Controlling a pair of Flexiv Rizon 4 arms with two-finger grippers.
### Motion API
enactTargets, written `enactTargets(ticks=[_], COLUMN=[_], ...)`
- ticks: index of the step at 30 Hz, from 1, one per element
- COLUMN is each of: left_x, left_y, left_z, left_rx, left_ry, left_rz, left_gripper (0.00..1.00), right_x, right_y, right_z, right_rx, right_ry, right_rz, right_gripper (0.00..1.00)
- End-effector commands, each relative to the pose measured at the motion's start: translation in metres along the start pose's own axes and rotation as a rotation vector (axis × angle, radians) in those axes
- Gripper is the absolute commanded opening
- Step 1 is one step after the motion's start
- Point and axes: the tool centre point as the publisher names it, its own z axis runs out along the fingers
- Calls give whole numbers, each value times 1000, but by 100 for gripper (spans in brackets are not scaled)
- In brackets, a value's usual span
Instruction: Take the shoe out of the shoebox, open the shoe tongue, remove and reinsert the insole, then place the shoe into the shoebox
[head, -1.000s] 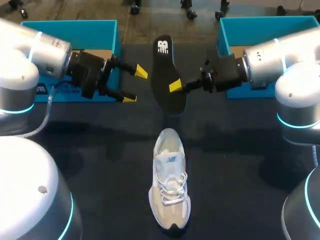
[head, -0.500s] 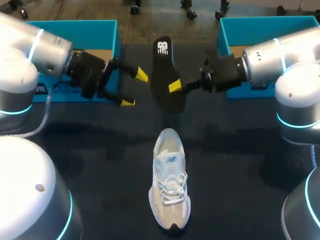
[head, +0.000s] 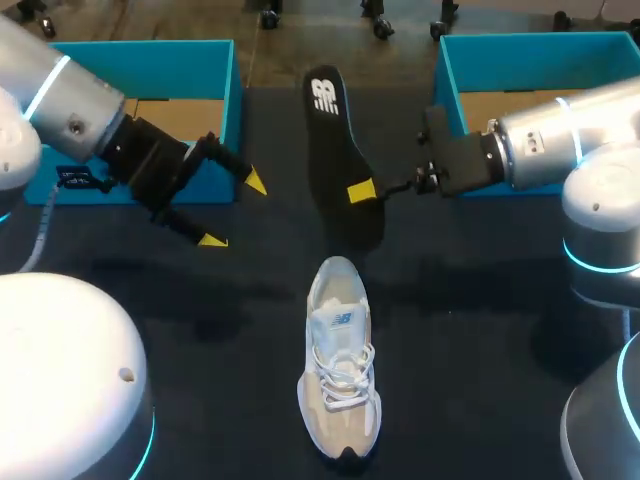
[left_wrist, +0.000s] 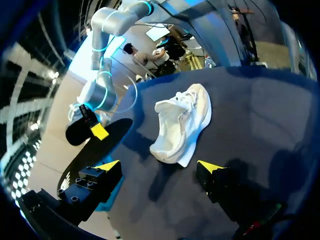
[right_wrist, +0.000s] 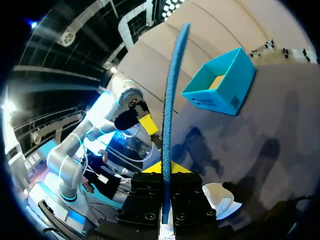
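Drawn back toward 9 o'clock and swung downward, the left gripper (head: 233, 211) now sits farther from the insole (head: 335, 140) than a second ago. The right gripper (head: 362, 192) has carried the insole slightly toward 3 o'clock. The shoe (head: 340, 360) has not shifted.

Nearest, the white shoe lies on the dark table (head: 480, 330) at 6 o'clock, toe toward 6, heel opening toward 12, laces up, nothing touching it. In the left wrist view it lies ahead of the left gripper (left_wrist: 160, 166), whose two yellow-tipped fingers are spread wide with nothing between them.

Farther out, that gripper hovers at about 10 o'clock from the shoe, well apart from it. The right gripper, at about 1 o'clock from the shoe, pinches the black insole near its wider end, and the insole is lifted off the table at 12 o'clock from the shoe. The right wrist view shows the insole (right_wrist: 170, 110) edge-on, clamped between the fingers of the right gripper (right_wrist: 167, 172).

Farthest, one teal shoebox (head: 150, 50) stands at 10 o'clock behind the left arm. A second teal box (head: 520, 45) stands at 2 o'clock behind the right arm.
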Motion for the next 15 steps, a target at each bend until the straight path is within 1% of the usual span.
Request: enactTargets(ticks=[1, 4, 5, 6, 7, 8, 9, 10, 11, 12, 13, 15], left_x=[-7, -7, -6, -4, -3, -1, 1, 3, 5, 9, 13, 13], left_y=[-9, -9, -17, -21, -22, -20, -21, -20, -20, -21, -22, -22], left_z=[-3, -3, 0, 4, 8, 12, 15, 17, 19, 21, 22, 22], left_rx=[-55, -55, -24, -14, -22, -54, -66, -53, -60, -108, -208, -208], left_ry=[115, 115, 112, 107, 130, 144, 152, 170, 170, 179, 181, 181], left_rz=[-56, -56, -113, -157, -247, -319, -395, -482, -538, -599, -611, -611], left_gripper=[100, 100, 100, 100, 100, 100, 100, 100, 100, 100, 100, 100], right_x=[1, 1, 1, -1, -3, -6, -9, -11, -14, -17, -19, -24], right_y=[-3, -3, -3, -3, -4, -5, -6, -7, -7, -7, -8, -9], right_z=[0, 0, 0, 3, 6, 7, 8, 8, 8, 9, 10, 11], right_rx=[-6, -6, -6, -11, -23, -44, -60, -80, -99, -107, -127, -128], right_ry=[-1, -1, -1, -8, -28, -49, -38, -21, -14, 3, 23, 38], right_rz=[0, 0, 0, -22, -43, -53, -80, -103, -111, -129, -134, -125], right_gripper=[0, 0, 0, 0, 0, 0, 0, 0, 0, 0, 0, 0])
